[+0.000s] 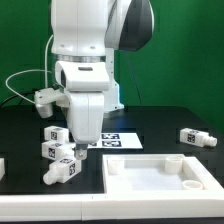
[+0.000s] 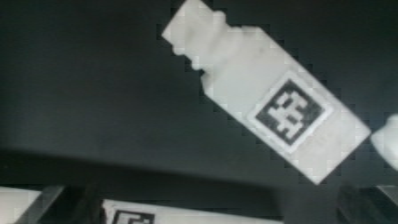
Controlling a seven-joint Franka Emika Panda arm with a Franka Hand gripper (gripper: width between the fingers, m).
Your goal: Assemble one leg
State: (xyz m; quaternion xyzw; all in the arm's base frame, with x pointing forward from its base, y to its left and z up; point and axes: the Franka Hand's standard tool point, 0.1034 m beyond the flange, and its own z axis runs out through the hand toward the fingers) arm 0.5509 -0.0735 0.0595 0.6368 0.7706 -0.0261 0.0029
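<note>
Exterior view: tabletop [image 1: 160, 172] nearest, at 5 o'clock. Three legs [image 1: 57, 150] lie at 8 o'clock of the gripper [image 1: 82, 143]; its fingers are spread. Marker board [image 1: 122, 139] is half hidden behind. Wrist view: several legs, lying loose.

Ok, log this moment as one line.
gripper: low beside the loose legs, open | legs: lying flat in wrist view | tabletop: no leg fitted
</note>
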